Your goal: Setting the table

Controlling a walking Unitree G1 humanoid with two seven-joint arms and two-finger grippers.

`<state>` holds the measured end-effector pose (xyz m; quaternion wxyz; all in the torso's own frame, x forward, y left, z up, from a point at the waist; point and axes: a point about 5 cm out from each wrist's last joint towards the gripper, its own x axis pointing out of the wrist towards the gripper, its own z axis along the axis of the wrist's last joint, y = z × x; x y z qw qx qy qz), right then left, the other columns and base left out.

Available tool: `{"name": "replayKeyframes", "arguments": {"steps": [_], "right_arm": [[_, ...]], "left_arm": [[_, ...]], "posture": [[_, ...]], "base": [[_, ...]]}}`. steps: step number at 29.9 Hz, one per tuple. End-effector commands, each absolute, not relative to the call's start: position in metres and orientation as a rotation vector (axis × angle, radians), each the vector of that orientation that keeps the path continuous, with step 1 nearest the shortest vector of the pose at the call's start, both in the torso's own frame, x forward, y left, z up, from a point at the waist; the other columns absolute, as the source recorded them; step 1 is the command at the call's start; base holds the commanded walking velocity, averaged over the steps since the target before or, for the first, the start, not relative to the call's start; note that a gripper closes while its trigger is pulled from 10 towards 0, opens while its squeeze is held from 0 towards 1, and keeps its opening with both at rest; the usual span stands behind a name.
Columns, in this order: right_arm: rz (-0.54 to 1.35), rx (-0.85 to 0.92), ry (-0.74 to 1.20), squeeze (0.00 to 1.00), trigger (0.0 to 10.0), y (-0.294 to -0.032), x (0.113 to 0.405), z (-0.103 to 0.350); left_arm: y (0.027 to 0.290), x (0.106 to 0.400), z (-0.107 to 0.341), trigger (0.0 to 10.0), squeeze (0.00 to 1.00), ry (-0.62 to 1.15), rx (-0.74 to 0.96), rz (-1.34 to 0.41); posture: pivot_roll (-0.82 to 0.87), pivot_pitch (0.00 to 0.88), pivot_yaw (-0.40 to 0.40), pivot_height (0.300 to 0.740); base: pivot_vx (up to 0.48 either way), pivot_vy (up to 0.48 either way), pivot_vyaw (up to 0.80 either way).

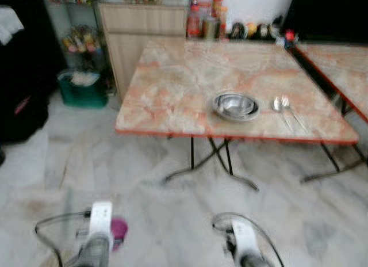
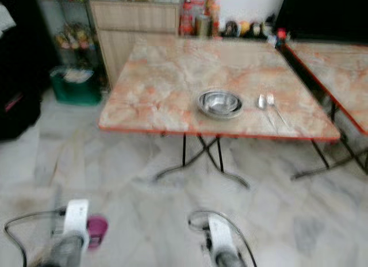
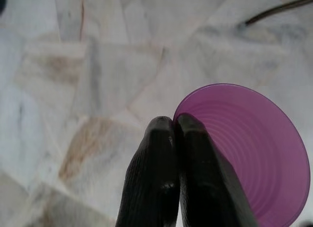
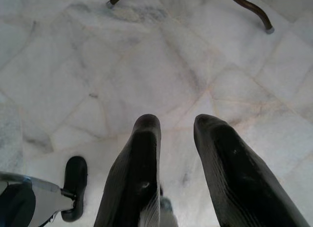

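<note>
Far left: green bin point(image 1: 83, 87) on the floor point(image 1: 144, 215) beside a wooden cabinet point(image 1: 138, 34). Low in the head view, left gripper point(image 3: 173, 139) clenched on the rim of a purple cup point(image 3: 254, 153) — one finger inside, one outside, cup held over the floor, well short of the tabletop point(image 1: 184, 83). Marble-patterned, orange-edged, on folding metal legs point(image 1: 221, 163). On it, near the front edge, stacked steel bowls point(image 1: 236, 106); just right of them, apart, a spoon point(image 1: 278, 105) and fork point(image 1: 292, 110) side by side. Bottles and jars point(image 1: 207, 19) at the far edge. Right gripper point(image 4: 176, 139) released — fingers apart, empty, over the floor. Second tabletop point(image 1: 339, 65) at far right.
</note>
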<state>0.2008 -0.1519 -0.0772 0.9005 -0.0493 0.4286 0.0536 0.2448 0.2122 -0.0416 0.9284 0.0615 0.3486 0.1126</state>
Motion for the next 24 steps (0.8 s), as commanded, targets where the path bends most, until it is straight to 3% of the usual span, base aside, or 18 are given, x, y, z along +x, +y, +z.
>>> {"name": "replayKeyframes", "arguments": {"steps": [1, 24], "right_arm": [[0.082, -0.109, 0.899, 0.0, 10.0, -0.1629, 0.1976, -0.0785], [0.087, -0.115, 0.906, 0.0, 10.0, -0.1637, 0.1959, -0.0793]], "left_arm": [[0.2055, 0.2428, -0.0446, 10.0, 0.0, 0.726, 0.112, 0.218], [0.2027, 0.2393, -0.0475, 10.0, 0.0, 0.735, 0.104, 0.216]], "posture": [[0.01, 0.0, -0.023, 0.74], [0.0, 0.0, -0.027, 0.74]], "base": [[0.334, 0.0, 0.0], [0.331, 0.0, 0.0]]}}
